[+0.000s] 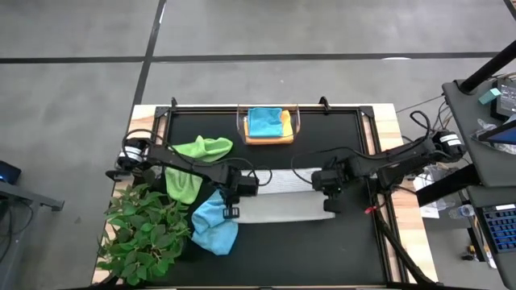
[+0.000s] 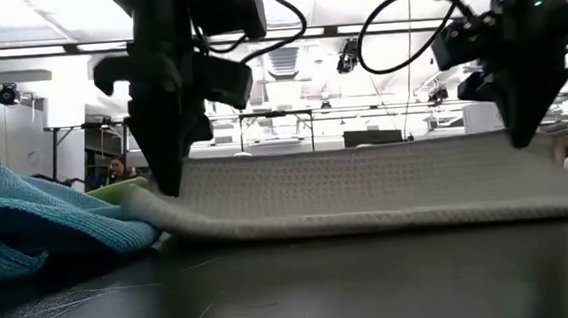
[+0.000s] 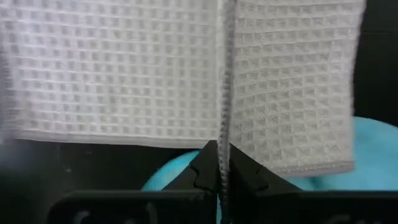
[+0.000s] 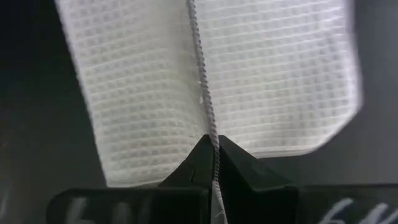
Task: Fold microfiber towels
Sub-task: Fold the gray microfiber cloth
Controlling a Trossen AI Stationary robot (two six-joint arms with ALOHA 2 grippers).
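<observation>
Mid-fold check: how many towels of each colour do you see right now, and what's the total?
Pale grey-white towel, pinched at both ends by the left gripper and the right gripper: 1
Lime green towel, on the table: 1
Light blue towel, on the table: 1
Teal towel, in the clear bin: 1
Yellow-orange towel, under the teal one: 1
Total: 5

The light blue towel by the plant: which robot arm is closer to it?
Left. The left gripper, shut on the pale grey-white towel, sits right beside the light blue towel; the right gripper holds the towel's far end.
</observation>
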